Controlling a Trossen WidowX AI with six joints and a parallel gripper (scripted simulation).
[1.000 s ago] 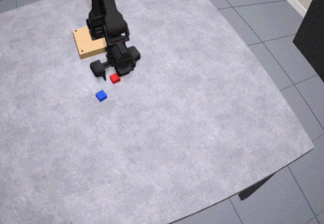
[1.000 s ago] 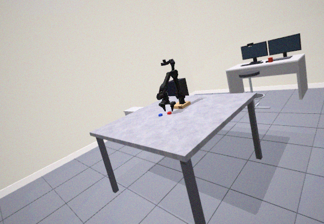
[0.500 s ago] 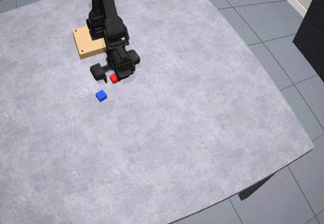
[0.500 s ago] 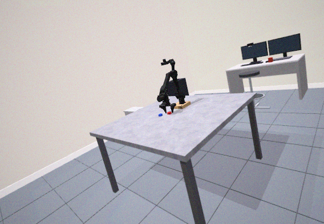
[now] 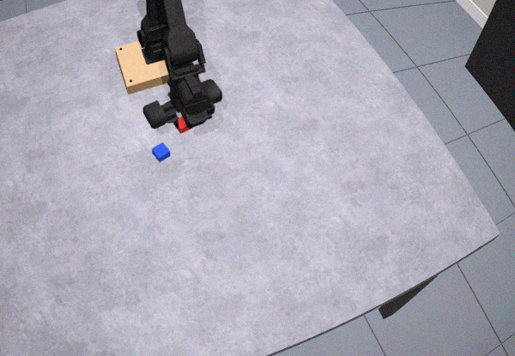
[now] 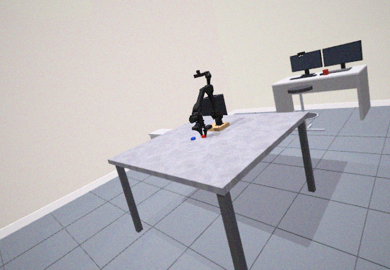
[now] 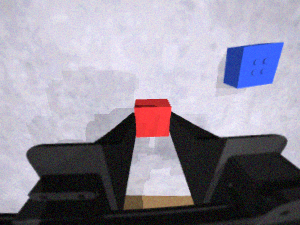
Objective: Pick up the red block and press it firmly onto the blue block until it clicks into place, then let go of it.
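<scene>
The red block (image 5: 183, 126) (image 6: 203, 136) (image 7: 152, 122) sits on the table between my fingertips. My gripper (image 7: 151, 116) points down and is shut on the red block, with a fingertip against each side of it in the wrist view. In the top view the gripper hides part of the block. The blue block (image 5: 160, 152) (image 6: 193, 138) (image 7: 260, 65) lies apart from it on the table, at the upper right in the wrist view. Small round marks show on its top face. The underside of the red block is hidden.
The wooden base plate (image 5: 136, 66) (image 6: 221, 126) (image 7: 157, 202) of the arm stands behind the gripper on the grey table (image 5: 300, 202) (image 6: 195, 159). The table's edges are far from both blocks. A desk (image 6: 283, 94) with monitors stands away in the background.
</scene>
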